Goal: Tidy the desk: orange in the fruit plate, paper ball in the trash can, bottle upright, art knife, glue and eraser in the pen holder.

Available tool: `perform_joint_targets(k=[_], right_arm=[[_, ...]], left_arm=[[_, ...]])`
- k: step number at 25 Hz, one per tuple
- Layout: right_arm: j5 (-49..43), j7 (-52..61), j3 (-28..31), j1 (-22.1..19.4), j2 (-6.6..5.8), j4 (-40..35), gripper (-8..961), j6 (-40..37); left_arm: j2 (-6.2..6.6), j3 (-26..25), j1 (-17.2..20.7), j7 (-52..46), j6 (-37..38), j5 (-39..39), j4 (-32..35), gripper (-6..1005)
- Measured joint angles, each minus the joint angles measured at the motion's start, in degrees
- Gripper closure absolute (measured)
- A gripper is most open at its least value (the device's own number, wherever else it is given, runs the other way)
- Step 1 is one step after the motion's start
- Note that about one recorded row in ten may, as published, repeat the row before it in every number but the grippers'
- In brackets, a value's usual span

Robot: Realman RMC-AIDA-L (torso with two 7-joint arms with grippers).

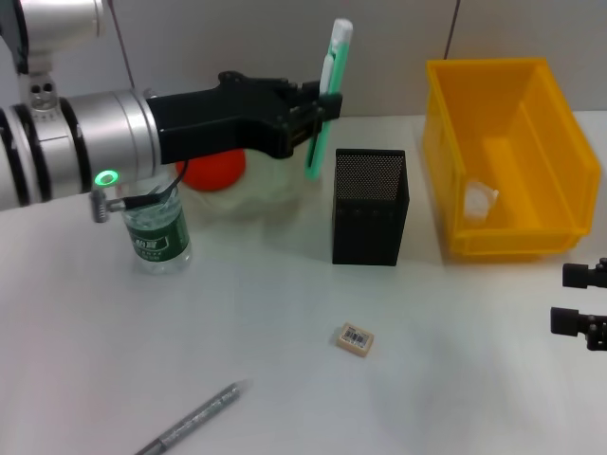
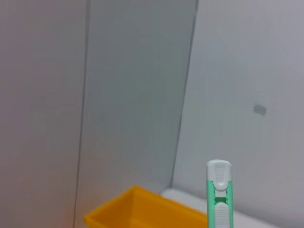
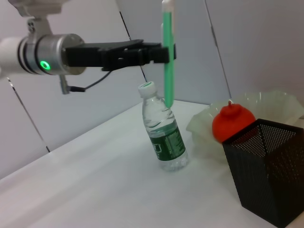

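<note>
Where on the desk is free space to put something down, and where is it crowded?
Bare desk lies between the eraser and the right gripper, and between the bottle, eraser and glue stick. It is crowded at the back: bottle, fruit plate with orange, pen holder and yellow bin, with the left gripper holding the art knife above.

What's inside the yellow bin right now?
A crumpled white paper ball lies on the floor of the yellow bin. The bin's front wall hides the nearest strip of that floor.

Silver left arm (image 1: 76,152), green light ring, black tool (image 1: 322,114).
</note>
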Motion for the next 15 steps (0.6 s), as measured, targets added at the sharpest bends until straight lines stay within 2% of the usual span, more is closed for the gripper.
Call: perform_joint_targets(k=[3,4,5,11,13,14,15], right_arm=[[0.0,0.3,-0.1,-0.1,0.16,-0.2,153,-0.3],[0.0,0.3,-0.3,0.0,0.3,-0.1,153,-0.3],[0.0,0.3,-0.3,0.0,0.3,-0.1,153,-0.3],[-0.1,-0.1,-0.8,0.8,0.7,0.4,153,-0.2],[-0.1,-0.2,-0.8,1.1,0.89,0.4,153,-0.2],[-0.2,-0.3,-0.9,1.3,1.05,0.5,153,-0.3],[-0.2,-0.3,-0.9,1.3,1.05,0.5,153,-0.3]], left_arm=[[-0.16,0.4,-2.5,8.4,-1.9,-8.0,-8.8,806],[-0.3,1.1,-5.2,14.0,-2.8,-13.7,-15.7,806],[-0.3,1.1,-5.2,14.0,-2.8,-13.7,-15.7,806],[-0.39,4.0,-13.2,27.2,-5.5,-26.6,-31.7,804],[-0.4,6.1,-14.9,30.2,-7.3,-30.5,-34.6,803],[-0.39,9.2,-15.9,33.0,-9.7,-35.1,-36.1,803],[-0.39,9.2,-15.9,33.0,-9.7,-35.1,-36.1,803]])
